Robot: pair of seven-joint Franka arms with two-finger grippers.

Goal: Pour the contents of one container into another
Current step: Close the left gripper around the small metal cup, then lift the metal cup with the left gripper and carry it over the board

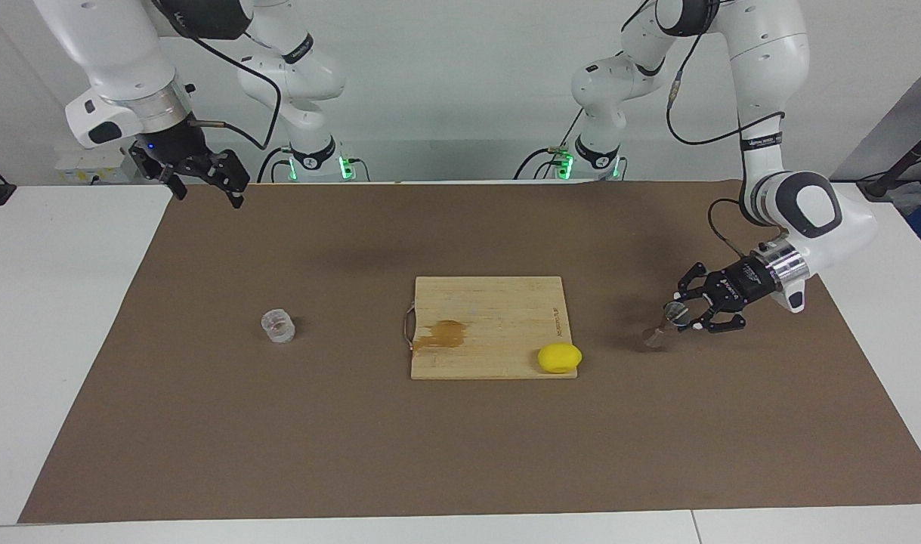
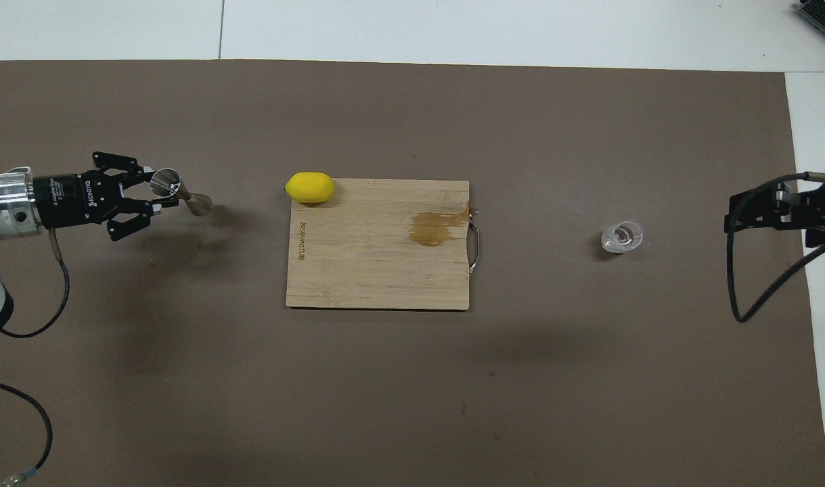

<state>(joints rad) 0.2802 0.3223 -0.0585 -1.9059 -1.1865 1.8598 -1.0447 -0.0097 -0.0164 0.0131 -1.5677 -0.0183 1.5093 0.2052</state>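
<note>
Overhead view: left end effector (image 2: 156, 197) clamped on the slick, light jigger (image 2: 179, 193); right end effector (image 1: 207, 183) apart.

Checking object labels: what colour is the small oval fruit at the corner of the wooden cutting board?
Plain bright yellow, a lemon; clearest in the overhead view.

Facing camera: high, across the table, toward robots. Overhead camera: steep, from robots' end. Shared: brown mat (image 1: 279, 438), cutting board (image 2: 371, 270)
</note>
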